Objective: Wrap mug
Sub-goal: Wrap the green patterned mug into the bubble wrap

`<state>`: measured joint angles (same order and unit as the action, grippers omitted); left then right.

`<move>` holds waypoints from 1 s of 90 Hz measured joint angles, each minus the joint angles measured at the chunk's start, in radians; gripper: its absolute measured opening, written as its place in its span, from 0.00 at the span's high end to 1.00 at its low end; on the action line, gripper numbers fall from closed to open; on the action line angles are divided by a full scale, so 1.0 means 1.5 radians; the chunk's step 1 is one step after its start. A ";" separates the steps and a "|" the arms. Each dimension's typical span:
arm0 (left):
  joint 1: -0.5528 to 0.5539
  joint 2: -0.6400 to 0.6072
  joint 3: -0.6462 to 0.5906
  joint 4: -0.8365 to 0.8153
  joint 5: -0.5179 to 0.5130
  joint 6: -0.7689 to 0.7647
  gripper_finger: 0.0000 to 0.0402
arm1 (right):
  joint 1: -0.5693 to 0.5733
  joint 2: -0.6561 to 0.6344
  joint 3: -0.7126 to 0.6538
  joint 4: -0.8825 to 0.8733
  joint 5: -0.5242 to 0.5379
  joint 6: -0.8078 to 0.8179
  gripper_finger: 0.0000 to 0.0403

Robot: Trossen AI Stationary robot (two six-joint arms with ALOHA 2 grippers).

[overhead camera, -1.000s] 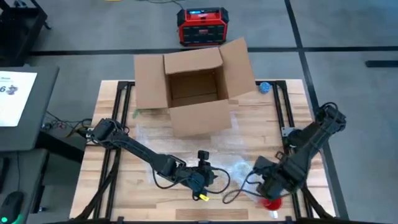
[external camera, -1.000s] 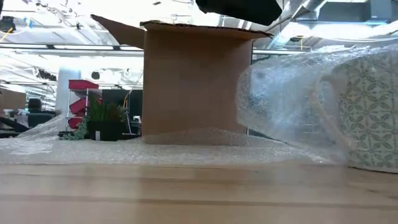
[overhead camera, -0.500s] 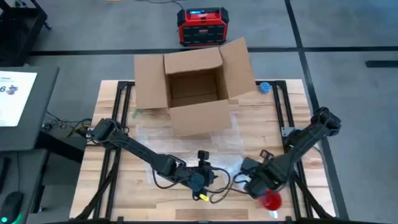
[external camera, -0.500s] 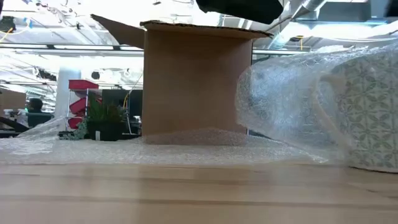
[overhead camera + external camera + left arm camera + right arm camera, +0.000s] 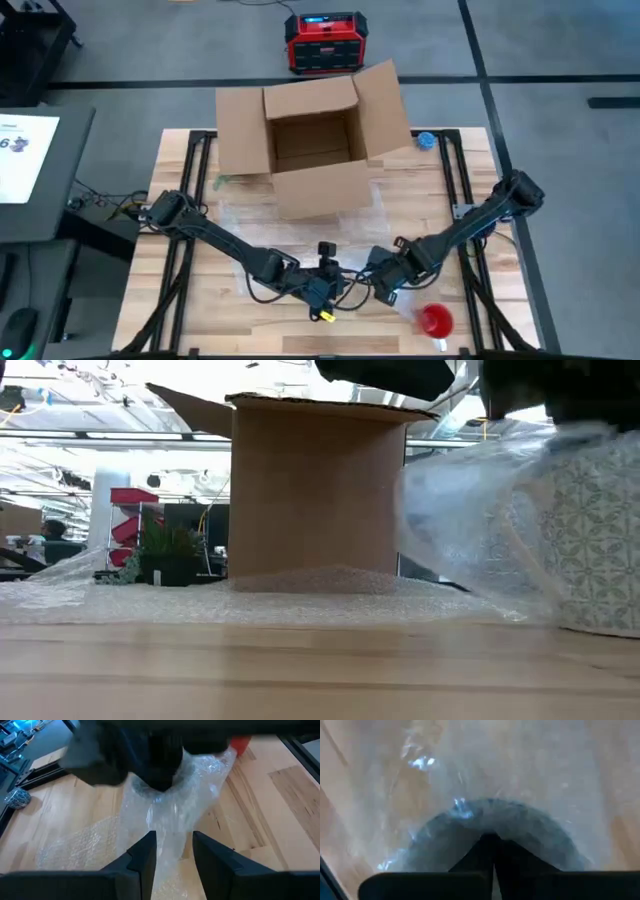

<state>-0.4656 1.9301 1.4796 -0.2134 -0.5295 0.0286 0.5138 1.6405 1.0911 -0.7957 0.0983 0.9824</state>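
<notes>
One wooden table (image 5: pixel 200 290) holds everything. Two dark arms work over it.

The left arm reaches from the left side toward the near middle of the table. The left gripper (image 5: pixel 335 287) is low there. In the left wrist view its two fingers (image 5: pixel 144 856) stand a little apart, with a strip of bubble wrap (image 5: pixel 175 817) beyond them. The strip is not pinched in the gap, so the left gripper holds nothing.

One sheet of bubble wrap lies flat on the table, from in front of the box to the near middle. Part of it rises up and folds over the mug (image 5: pixel 590 540). There is one mug. It is pale with a green leaf pattern and stands near the front edge of the table, just right of the left gripper. The wrap covers it.

One brown cardboard box (image 5: pixel 315 145) stands at the back middle of the table. Its flaps are open.

The right arm comes in from the right side. The right gripper (image 5: pixel 385 283) is down on the wrapped mug. In the right wrist view its two fingers (image 5: pixel 492 851) are pressed together over the mug's round rim, with wrap all around.

One red round thing (image 5: pixel 435 320) lies on the table near the front right. One small blue thing (image 5: pixel 425 141) lies at the back right, beside the box.

One red case (image 5: pixel 322 42) sits on the floor behind the table.
</notes>
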 joint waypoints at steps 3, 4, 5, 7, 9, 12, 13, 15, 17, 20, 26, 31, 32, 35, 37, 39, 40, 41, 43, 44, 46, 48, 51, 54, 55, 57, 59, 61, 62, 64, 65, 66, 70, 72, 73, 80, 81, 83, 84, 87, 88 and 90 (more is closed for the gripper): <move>0.000 0.000 0.000 0.000 0.000 0.000 0.73 | -0.003 -0.001 -0.010 0.009 -0.005 -0.001 1.00; 0.000 0.000 0.000 0.000 0.000 0.000 0.73 | -0.005 -0.001 -0.012 0.012 -0.006 -0.003 1.00; 0.000 0.000 0.000 0.000 0.000 0.000 0.73 | -0.005 -0.001 -0.014 0.013 -0.007 -0.005 1.00; 0.000 0.000 0.000 0.000 0.000 0.000 0.73 | -0.007 -0.001 -0.015 0.013 -0.009 -0.008 1.00; 0.000 0.000 0.000 0.000 0.000 0.000 0.73 | -0.008 -0.001 -0.015 0.013 -0.009 -0.009 1.00; 0.000 0.000 0.000 0.000 0.000 0.000 0.73 | -0.009 -0.001 -0.014 0.010 -0.011 -0.013 1.00; 0.000 0.000 0.000 0.000 0.000 0.000 0.73 | -0.008 -0.001 -0.012 0.008 -0.011 -0.014 1.00; 0.000 0.000 0.000 0.001 0.000 0.000 0.73 | -0.008 -0.002 -0.009 0.004 -0.012 -0.017 1.00; 0.000 0.000 0.000 0.001 0.000 0.000 0.73 | -0.008 -0.002 -0.004 -0.001 -0.012 -0.020 1.00; 0.000 0.000 0.000 0.001 0.000 0.000 0.73 | -0.008 -0.002 0.005 -0.013 -0.012 -0.024 1.00; 0.000 0.000 0.000 0.002 0.000 0.000 0.73 | -0.005 -0.002 0.029 -0.034 -0.014 -0.029 1.00; 0.000 0.000 0.000 0.002 0.000 0.000 0.73 | 0.001 -0.002 0.054 -0.064 -0.014 -0.029 1.00; 0.000 0.000 0.000 0.002 0.000 0.000 0.73 | 0.002 -0.003 0.058 -0.071 -0.013 -0.028 1.00; 0.000 0.000 0.000 0.002 0.000 0.000 0.73 | 0.007 -0.003 0.072 -0.094 -0.011 -0.028 1.00; 0.000 0.000 0.000 0.002 0.000 0.000 0.73 | 0.010 -0.003 0.081 -0.108 -0.008 -0.028 1.00; 0.000 0.000 0.000 0.002 0.000 0.000 0.73 | 0.014 -0.003 0.091 -0.121 -0.006 -0.028 1.00; 0.000 0.000 0.000 0.002 0.000 0.000 0.73 | 0.016 -0.003 0.096 -0.128 -0.004 -0.027 1.00; 0.000 0.000 0.000 0.002 0.000 0.000 0.73 | 0.019 -0.003 0.101 -0.134 -0.002 -0.027 1.00; 0.000 0.000 0.000 0.002 0.000 0.000 0.73 | 0.023 -0.003 0.111 -0.146 0.002 -0.026 1.00; 0.000 0.000 0.000 0.002 0.000 0.000 0.73 | 0.026 -0.003 0.116 -0.151 0.004 -0.025 1.00; 0.000 0.000 0.000 0.002 0.000 0.000 0.73 | 0.030 -0.003 0.126 -0.161 0.006 -0.023 1.00; 0.000 0.000 0.000 0.002 0.000 0.000 0.73 | 0.034 -0.003 0.137 -0.170 0.008 -0.021 1.00; 0.000 0.000 0.000 0.002 0.000 0.000 0.73 | 0.042 -0.003 0.152 -0.181 0.015 -0.017 1.00; 0.000 0.000 0.000 0.002 0.000 0.000 0.73 | 0.050 -0.003 0.165 -0.185 0.024 -0.017 1.00; 0.000 0.000 0.000 0.002 0.000 0.000 0.73 | 0.052 -0.003 0.168 -0.184 0.025 -0.017 1.00; 0.000 0.000 0.000 0.002 0.000 0.000 0.73 | 0.057 -0.004 0.174 -0.181 0.027 -0.018 1.00; 0.000 0.000 0.000 0.002 0.000 0.000 0.73 | 0.061 -0.004 0.178 -0.175 0.029 -0.021 1.00; 0.000 0.000 0.000 0.002 0.000 0.000 0.73 | 0.065 -0.004 0.181 -0.167 0.030 -0.025 1.00; 0.000 0.000 0.000 0.002 0.000 0.000 0.73 | 0.067 -0.004 0.182 -0.163 0.031 -0.026 1.00; 0.000 0.000 0.000 0.002 0.000 0.000 0.73 | 0.070 -0.004 0.182 -0.155 0.031 -0.030 1.00; 0.000 0.000 0.000 0.002 0.000 0.000 0.73 | 0.071 -0.004 0.182 -0.152 0.031 -0.030 1.00; 0.000 0.000 0.000 0.002 0.000 0.000 0.73 | 0.073 -0.004 0.182 -0.151 0.030 -0.030 1.00; -0.001 0.000 0.000 0.002 0.000 0.000 0.73 | 0.075 -0.003 0.179 -0.147 0.023 -0.030 1.00; -0.001 0.000 0.000 0.002 0.000 0.000 0.73 | 0.075 -0.002 0.176 -0.145 0.023 -0.030 1.00; -0.001 0.000 0.000 0.001 0.000 0.000 0.73 | 0.075 -0.001 0.175 -0.145 0.023 -0.030 1.00; -0.001 0.000 0.000 0.001 0.000 0.000 0.73 | 0.072 0.001 0.155 -0.135 0.023 -0.030 1.00; -0.001 0.000 0.000 0.001 0.000 0.000 0.73 | 0.071 0.001 0.150 -0.133 0.023 -0.030 1.00; -0.001 0.000 0.000 0.001 0.000 0.000 0.73 | 0.068 0.001 0.139 -0.126 0.023 -0.028 1.00; -0.001 0.000 0.000 0.001 0.000 0.000 0.73 | 0.066 0.001 0.133 -0.121 0.023 -0.028 1.00; -0.001 0.000 0.000 0.000 0.000 -0.001 0.73 | 0.062 0.001 0.115 -0.108 0.021 -0.025 1.00; -0.001 0.000 0.000 0.000 0.000 -0.001 0.73 | 0.060 0.001 0.110 -0.104 0.020 -0.025 1.00; -0.001 0.000 0.000 0.000 0.000 -0.001 0.73 | 0.057 0.001 0.098 -0.096 0.017 -0.025 1.00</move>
<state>-0.4664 1.9301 1.4796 -0.2127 -0.5293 0.0278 0.6000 1.6422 1.2386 -0.9401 0.1235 0.9447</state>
